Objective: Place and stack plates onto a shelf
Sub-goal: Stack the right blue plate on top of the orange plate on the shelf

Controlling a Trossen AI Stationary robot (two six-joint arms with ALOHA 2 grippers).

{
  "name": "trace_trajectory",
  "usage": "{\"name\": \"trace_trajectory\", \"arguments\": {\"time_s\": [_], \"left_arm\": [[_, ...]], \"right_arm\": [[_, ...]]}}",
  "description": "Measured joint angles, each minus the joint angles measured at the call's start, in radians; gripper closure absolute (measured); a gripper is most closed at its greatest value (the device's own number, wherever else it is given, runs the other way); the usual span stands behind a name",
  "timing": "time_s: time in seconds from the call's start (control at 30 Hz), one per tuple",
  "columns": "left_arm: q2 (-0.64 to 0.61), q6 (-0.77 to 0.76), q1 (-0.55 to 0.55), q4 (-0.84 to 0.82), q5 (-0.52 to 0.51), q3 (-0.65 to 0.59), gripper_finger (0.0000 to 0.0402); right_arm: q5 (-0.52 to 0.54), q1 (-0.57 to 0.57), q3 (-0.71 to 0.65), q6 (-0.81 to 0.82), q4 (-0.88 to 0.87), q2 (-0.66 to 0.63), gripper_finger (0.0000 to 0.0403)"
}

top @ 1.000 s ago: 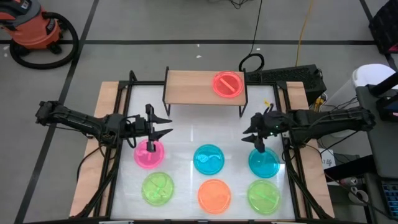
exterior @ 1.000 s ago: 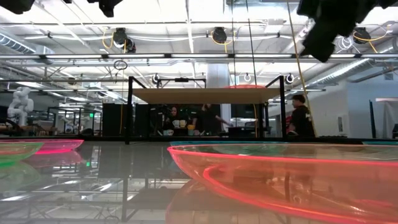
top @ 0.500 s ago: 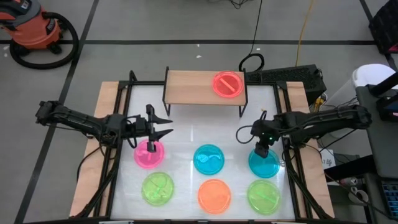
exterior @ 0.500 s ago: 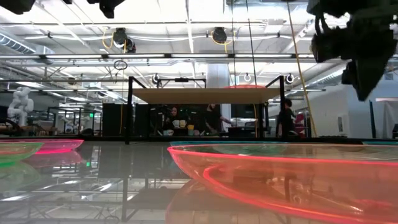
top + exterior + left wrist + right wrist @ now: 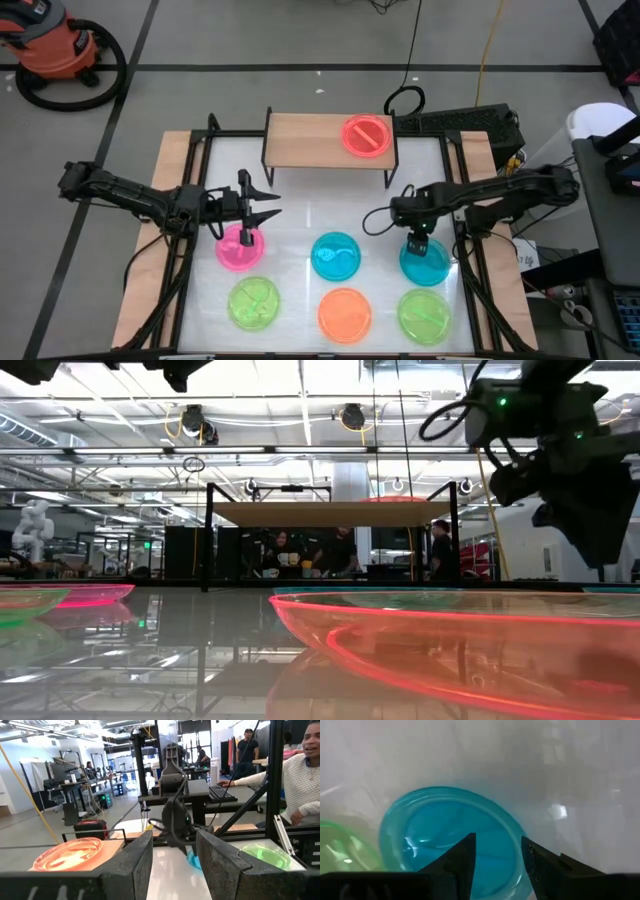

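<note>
Six plates lie flat on the white table: pink, blue, a second blue plate, green, orange and green. A pink-red plate sits on the right end of the wooden shelf. My right gripper points down, open, just above the right blue plate, with its fingers over the far rim. My left gripper hovers open and level beyond the pink plate, pointing toward the table's right.
The shelf's middle and left end are bare wood. In the low view the orange plate fills the foreground and the right gripper hangs at the right. People stand and sit in the room beyond the table. Black frame rails border the table.
My right gripper has tipped from pointing toward the table's left to pointing straight down. It has also come lower toward the right blue plate. The plates have stayed where they were.
</note>
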Motion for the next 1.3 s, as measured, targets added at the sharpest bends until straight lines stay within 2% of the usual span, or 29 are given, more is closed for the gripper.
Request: {"name": "trace_trajectory", "arguments": {"time_s": [0.23,0.63,0.8,0.97,1.1,1.3], "left_arm": [[0.000,0.000,0.000,-0.007,0.000,0.000,0.0243],[0.000,-0.006,0.000,-0.030,0.000,0.000,0.0243],[0.000,-0.009,0.000,-0.030,0.000,0.000,0.0243],[0.000,-0.009,0.000,-0.030,0.000,0.000,0.0243],[0.000,-0.009,0.000,-0.030,0.000,0.000,0.0243],[0.000,-0.008,0.000,-0.030,0.000,0.000,0.0243]], "right_arm": [[0.001,-0.043,0.000,-0.073,0.049,0.055,0.0266],[-0.004,-0.060,-0.049,-0.164,0.085,0.068,0.0266],[-0.051,-0.060,-0.099,-0.162,0.138,0.068,0.0266],[-0.053,-0.060,-0.120,-0.135,0.175,0.068,0.0270],[-0.053,-0.060,-0.123,-0.127,0.176,0.068,0.0300],[-0.055,-0.060,-0.124,-0.126,0.170,0.067,0.0388]]}}
